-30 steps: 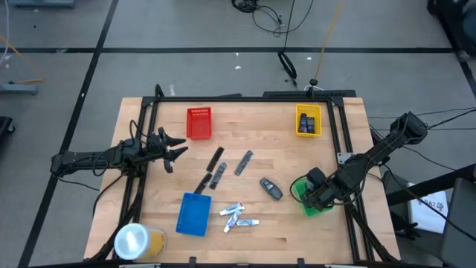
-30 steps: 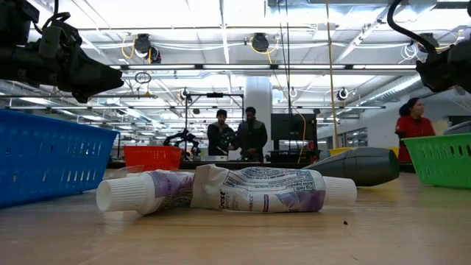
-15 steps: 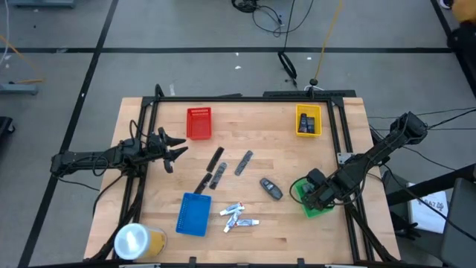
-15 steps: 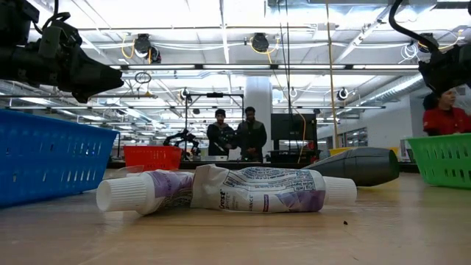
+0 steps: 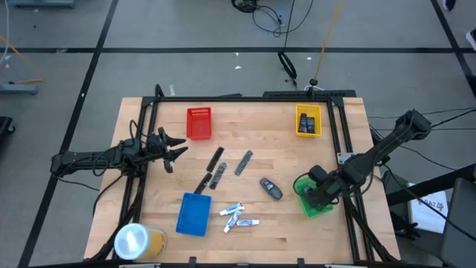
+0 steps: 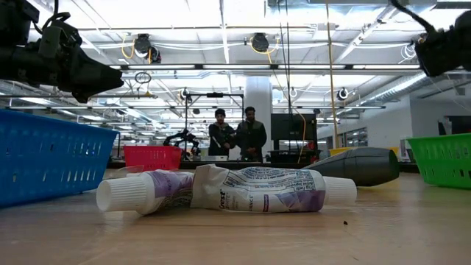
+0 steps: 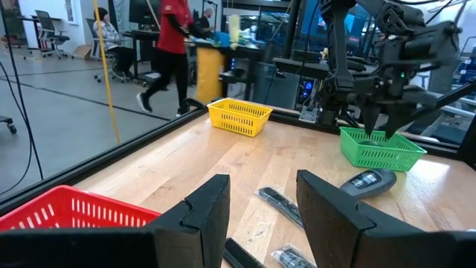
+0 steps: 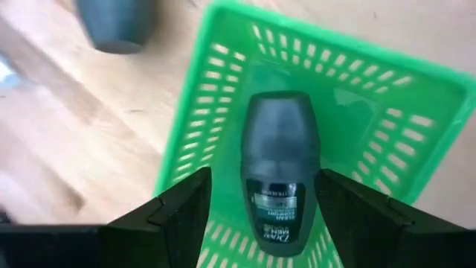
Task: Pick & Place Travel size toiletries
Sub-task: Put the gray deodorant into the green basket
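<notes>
Dark oval plastic deodorant stick (image 8: 280,167) lies loose in green slotted plastic basket (image 8: 223,97), directly below right gripper (image 8: 260,212), whose fingers are spread wide and empty. Risk: rising fingers may snag the basket rim. Left gripper (image 5: 172,147) waits spread, far across the table.

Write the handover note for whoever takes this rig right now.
Right pincer: open, above the green tray, nothing held.
Left pincer: open, idle at the table's left edge.
Done: one dark deodorant lies in the green tray.
Left: another dark deodorant beside that tray, three white tubes near the blue tray, dark sticks mid-table.
The yellow tray holds something; the red tray looks empty.
</notes>
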